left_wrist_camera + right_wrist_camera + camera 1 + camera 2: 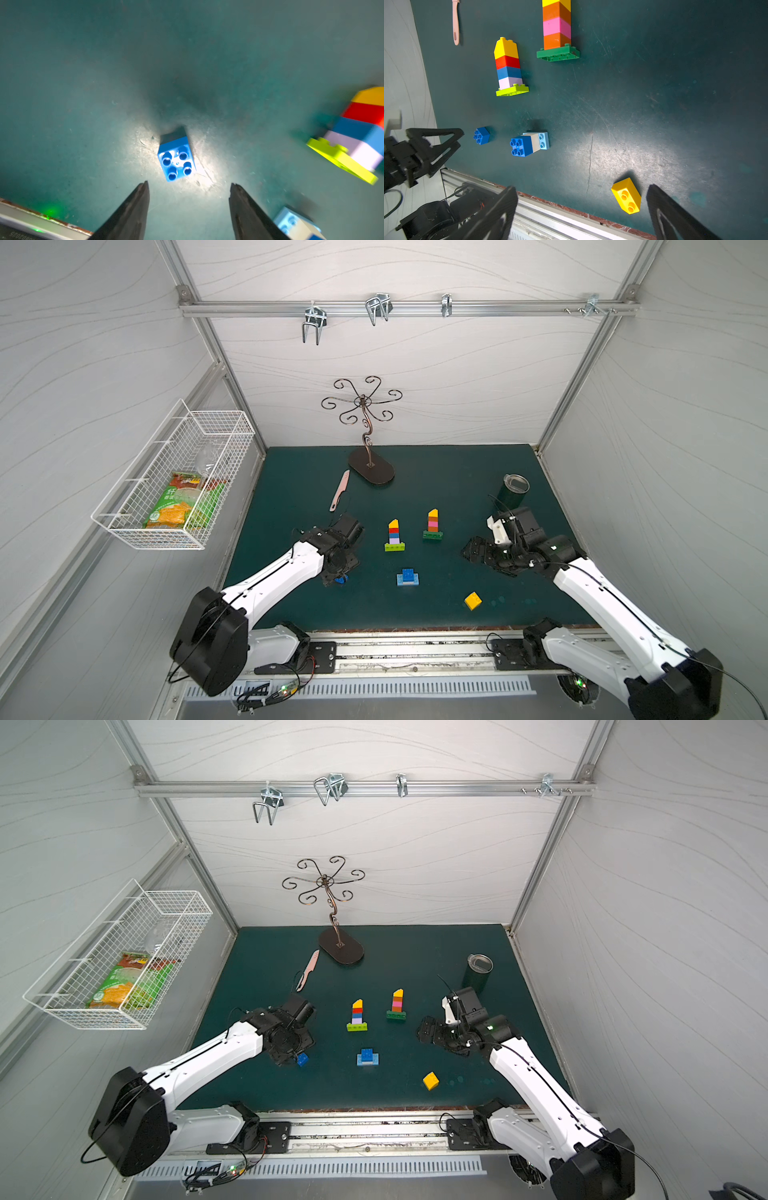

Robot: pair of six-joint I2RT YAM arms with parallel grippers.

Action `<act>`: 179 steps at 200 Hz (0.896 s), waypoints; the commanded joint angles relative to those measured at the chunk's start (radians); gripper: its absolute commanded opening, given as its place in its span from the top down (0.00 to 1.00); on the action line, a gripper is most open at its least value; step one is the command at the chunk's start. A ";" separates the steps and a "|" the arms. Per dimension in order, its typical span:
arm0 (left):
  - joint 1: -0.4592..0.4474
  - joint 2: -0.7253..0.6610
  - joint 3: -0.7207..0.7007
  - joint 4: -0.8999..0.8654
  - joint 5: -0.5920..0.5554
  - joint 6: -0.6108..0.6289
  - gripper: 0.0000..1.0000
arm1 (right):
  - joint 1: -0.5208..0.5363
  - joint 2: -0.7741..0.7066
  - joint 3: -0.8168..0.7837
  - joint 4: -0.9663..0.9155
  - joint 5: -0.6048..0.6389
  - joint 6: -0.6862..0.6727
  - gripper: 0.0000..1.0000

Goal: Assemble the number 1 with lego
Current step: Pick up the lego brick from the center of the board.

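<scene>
A small blue square lego brick (176, 159) lies studs-up on the green mat, just beyond the tips of my left gripper (189, 184). That gripper is open and holds nothing; the brick is not between its fingers. In both top views the brick (340, 579) peeks out beside the left wrist. A light-blue base carrying a white and a blue brick (407, 576) sits mid-table. Two finished towers stand behind it, one on lime (394, 536) and one on dark green (432, 524). My right gripper (582, 188) is wide open and empty, with a loose yellow brick (626, 195) near one finger.
A pink plastic knife (340, 490) and a scrolled metal stand (371, 470) lie at the back. A dark tumbler (515, 493) stands behind the right arm. A wire basket (174, 477) hangs on the left wall. The table's front edge (571, 207) runs close to the yellow brick.
</scene>
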 commanded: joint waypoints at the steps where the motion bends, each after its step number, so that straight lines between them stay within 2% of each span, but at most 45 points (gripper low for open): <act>1: 0.009 0.061 0.032 0.023 0.014 -0.027 0.33 | -0.005 -0.007 -0.010 0.001 -0.012 0.002 0.01; 43: 0.016 0.113 0.001 0.076 0.048 -0.055 0.34 | -0.004 -0.025 -0.020 -0.011 0.002 -0.008 0.01; 136: 0.023 0.057 -0.077 0.102 0.036 -0.082 0.37 | -0.003 -0.001 -0.034 0.010 -0.013 -0.005 0.01; 179: 0.030 0.095 -0.064 0.110 0.045 -0.059 0.43 | -0.003 -0.002 -0.032 0.011 -0.014 0.002 0.01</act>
